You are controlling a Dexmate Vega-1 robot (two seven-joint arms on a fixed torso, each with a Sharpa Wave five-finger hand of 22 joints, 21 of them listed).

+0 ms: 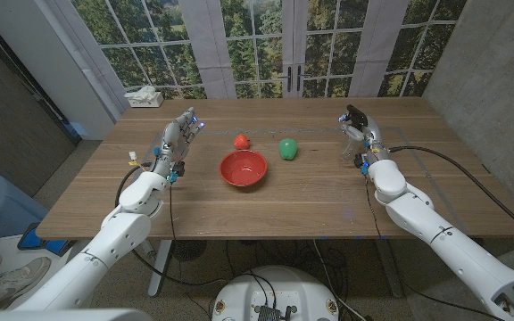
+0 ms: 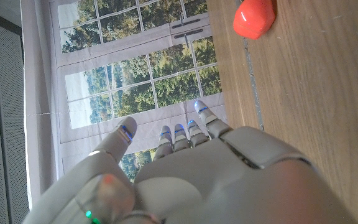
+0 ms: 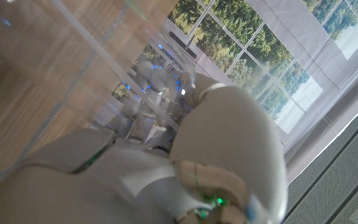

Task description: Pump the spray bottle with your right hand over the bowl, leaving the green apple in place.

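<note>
The right hand (image 1: 357,134) is at the far right of the worktop (image 1: 328,205), its fingers wrapped round a clear spray bottle (image 1: 353,143) with a black pump head. In the right wrist view the transparent bottle wall (image 3: 104,56) lies close across the fingers (image 3: 160,84); the thumb appears to press against it, though the picture is too blurred to be sure where each finger sits. The bottle stands well to the right of the bowl, not above it.

The left hand (image 1: 175,138) is on the left side of the worktop, holding nothing, its fingers straight and close beside each other, pointing to the far edge. In the left wrist view its fingers (image 2: 185,134) reach out with the thumb set a little apart, and the hand (image 2: 216,180) is beside the wood.

The red bowl (image 1: 243,168) sits near the middle of the worktop, and nothing can be seen in it. A small red object (image 1: 242,141) lies just beyond its far rim; it also shows in the left wrist view (image 2: 254,17). The green apple (image 1: 287,148) rests to the right of the bowl, slightly farther back, between the bowl and the bottle, touching neither.
</note>
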